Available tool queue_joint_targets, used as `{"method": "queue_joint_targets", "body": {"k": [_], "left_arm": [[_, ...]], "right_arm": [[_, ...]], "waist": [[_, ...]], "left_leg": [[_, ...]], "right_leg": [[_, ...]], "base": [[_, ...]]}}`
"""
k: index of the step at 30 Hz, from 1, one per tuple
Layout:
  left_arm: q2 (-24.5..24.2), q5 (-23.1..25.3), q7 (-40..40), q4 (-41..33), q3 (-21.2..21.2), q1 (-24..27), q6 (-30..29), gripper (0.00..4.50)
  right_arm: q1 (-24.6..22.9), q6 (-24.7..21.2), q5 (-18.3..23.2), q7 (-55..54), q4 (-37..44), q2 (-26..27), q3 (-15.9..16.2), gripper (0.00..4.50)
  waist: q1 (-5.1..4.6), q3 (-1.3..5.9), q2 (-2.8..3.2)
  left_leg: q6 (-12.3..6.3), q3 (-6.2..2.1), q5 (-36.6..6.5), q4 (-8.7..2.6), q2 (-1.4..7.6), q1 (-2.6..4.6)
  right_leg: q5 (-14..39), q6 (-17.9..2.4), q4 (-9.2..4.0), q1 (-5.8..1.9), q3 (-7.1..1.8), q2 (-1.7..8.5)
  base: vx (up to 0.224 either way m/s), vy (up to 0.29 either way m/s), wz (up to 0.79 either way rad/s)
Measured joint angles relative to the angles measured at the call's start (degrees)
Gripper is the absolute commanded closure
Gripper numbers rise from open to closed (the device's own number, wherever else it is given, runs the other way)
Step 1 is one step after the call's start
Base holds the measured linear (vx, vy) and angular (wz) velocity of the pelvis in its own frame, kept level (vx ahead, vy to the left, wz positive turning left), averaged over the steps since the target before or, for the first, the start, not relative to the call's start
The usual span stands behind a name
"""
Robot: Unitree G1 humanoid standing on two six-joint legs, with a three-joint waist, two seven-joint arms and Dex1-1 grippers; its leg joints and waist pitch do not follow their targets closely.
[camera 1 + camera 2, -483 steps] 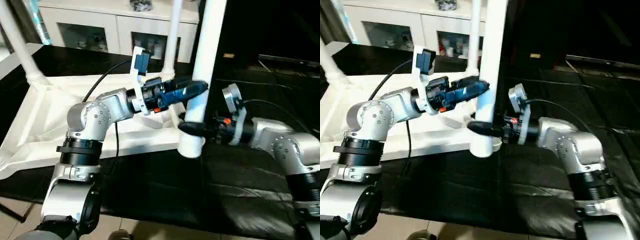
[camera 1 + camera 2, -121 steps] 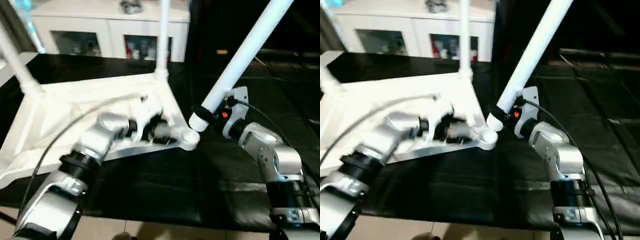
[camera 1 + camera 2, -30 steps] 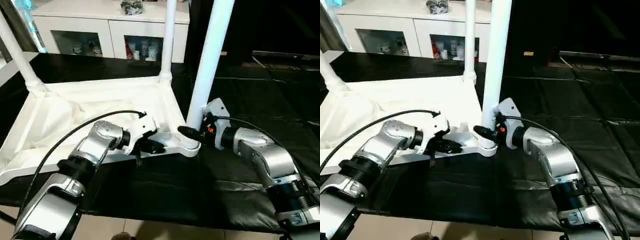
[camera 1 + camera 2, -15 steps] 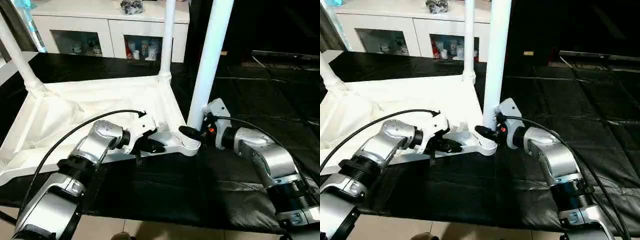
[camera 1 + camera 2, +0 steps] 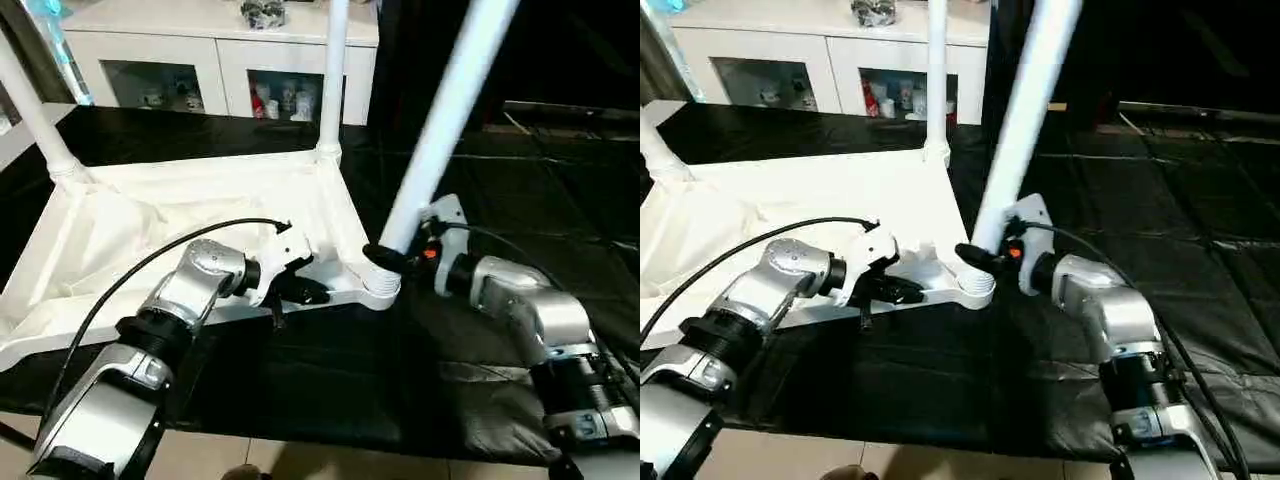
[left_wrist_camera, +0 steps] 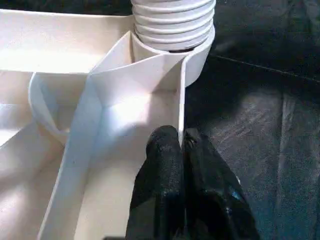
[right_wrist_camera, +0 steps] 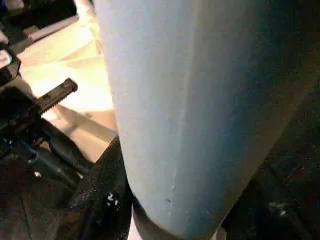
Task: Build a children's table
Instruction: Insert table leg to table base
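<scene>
The left pincer [image 6: 181,150] is pinched shut on the thin upright rim of the white tabletop [image 5: 150,225], one black finger [image 6: 162,165] on each face of the wall, just short of the round corner socket [image 5: 380,285] that lies at about 3 o'clock from it in the head view. In that socket sits the ribbed foot of a long white tapered leg [image 5: 445,120], which leans toward 1 o'clock rather than standing straight. The right pincer [image 5: 385,257] has its black fingers closed around the bottom of this leaning leg, right above the socket, with the silver right forearm reaching in from 4 o'clock. The tabletop lies upside down, ribbed underside up, on a table covered with a black sheet [image 5: 330,370], and spreads from the gripped corner toward 9 and 10 o'clock. Two more legs already stand upright in their sockets: the far leg [image 5: 333,75] at 12 o'clock from the left pincer, and the left leg [image 5: 35,110] at 10 o'clock, near the picture's edge. A black cable arcs from the left forearm over the tabletop. Beyond the table, at 12 o'clock, stands a white glass-door cabinet [image 5: 215,65] with small items behind its panes.
</scene>
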State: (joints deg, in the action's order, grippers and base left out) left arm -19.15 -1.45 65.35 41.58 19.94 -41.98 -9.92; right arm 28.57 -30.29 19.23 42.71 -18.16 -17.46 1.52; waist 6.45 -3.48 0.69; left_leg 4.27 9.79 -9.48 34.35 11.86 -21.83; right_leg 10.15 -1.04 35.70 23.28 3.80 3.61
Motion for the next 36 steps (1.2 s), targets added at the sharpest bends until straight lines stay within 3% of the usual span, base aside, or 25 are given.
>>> {"method": "queue_joint_targets", "body": {"k": [8, 12, 16, 19, 23, 25, 34, 36], "left_arm": [[1.66, 0.03, -1.99, 2.8, -0.91, -1.49, -0.29, 4.5], [2.45, 0.05, -2.11, 5.12, -0.93, -2.88, -0.28, 4.5], [1.91, 0.49, -6.57, 7.05, -1.78, -3.82, -0.29, 4.5], [1.33, 1.03, -8.14, 7.74, -3.48, -4.8, -0.27, 4.5], [1.35, 1.15, -9.49, 8.19, -4.29, -5.44, -0.14, 4.5], [1.38, 1.15, -9.44, 8.27, -4.3, -5.42, -0.13, 4.5], [0.25, 1.77, -6.65, 7.44, -3.23, -4.28, 3.14, 4.5], [0.18, 1.96, -5.34, 6.85, -2.82, -3.32, 4.1, 4.5]], "right_arm": [[-2.28, 4.6, 3.69, -0.9, -2.89, 2.51, -5.13, 2.57], [-6.77, 9.0, 4.61, -0.7, 0.53, 4.23, -6.08, 2.57], [-10.85, 11.92, 4.28, 0.25, 3.65, 4.31, -4.58, 2.57], [-15.47, 15.77, -0.37, 0.38, 3.74, 2.21, -1.02, 2.57], [-15.02, 18.26, -4.48, 0.33, 4.83, 0.31, 2.88, 2.58], [-14.59, 18.41, -4.88, 0.08, 4.47, 1.02, 2.36, 2.58], [-10.2, 12.95, 0.8, 1.15, 8.88, 2.07, -0.26, 2.59], [-7.7, 12.85, 1.61, 2.22, 11.94, 0.56, -0.42, 2.59]], "waist": [[0.17, 0.01, 0.04], [0.62, 0.03, 0.07], [-0.08, 0.03, 0.07], [-0.47, -0.01, 0.17], [-0.77, 0.01, 0.2], [-0.68, 0.01, 0.2], [-0.57, -0.04, 0.23], [-0.01, -0.03, 0.2]], "left_leg": [[0.0, -0.01, 0.0, -0.01, 0.0, -0.06], [-0.01, -0.03, 0.0, -0.02, 0.0, -0.06], [0.0, -0.06, -0.01, -0.03, 0.01, 0.03], [0.0, -0.13, -0.01, -0.19, 0.03, -0.06], [0.0, -0.14, -0.01, -0.2, 0.01, 0.02], [-0.01, -0.13, -0.01, -0.2, 0.01, -0.03], [-0.03, -0.08, -0.02, -0.24, 0.02, -0.26], [-0.02, -0.08, -0.01, -0.29, 0.03, -0.23]], "right_leg": [[-0.01, -0.02, -0.08, 0.0, 0.03, 0.0], [-0.02, -0.03, -0.13, -0.01, 0.05, 0.0], [-0.06, 0.02, -0.16, -0.04, 0.07, -0.02], [-0.21, 0.21, -0.6, -0.01, 0.11, -0.12], [-0.33, 0.05, -0.69, -0.05, 0.09, -0.12], [-0.38, -0.04, -0.71, -0.02, 0.09, -0.11], [-0.37, -0.03, -0.72, 0.24, 0.06, -0.12], [-0.34, -0.03, -0.72, 0.21, 0.07, -0.13]], "base": [[0.0, 0.0, 0.0], [0.0, 0.0, 0.0], [0.0, 0.0, 0.0], [0.0, 0.0, 0.0], [0.0, 0.0, 0.0], [0.0, 0.0, 0.0], [0.0, 0.0, 0.0], [0.0, 0.0, 0.0]]}}
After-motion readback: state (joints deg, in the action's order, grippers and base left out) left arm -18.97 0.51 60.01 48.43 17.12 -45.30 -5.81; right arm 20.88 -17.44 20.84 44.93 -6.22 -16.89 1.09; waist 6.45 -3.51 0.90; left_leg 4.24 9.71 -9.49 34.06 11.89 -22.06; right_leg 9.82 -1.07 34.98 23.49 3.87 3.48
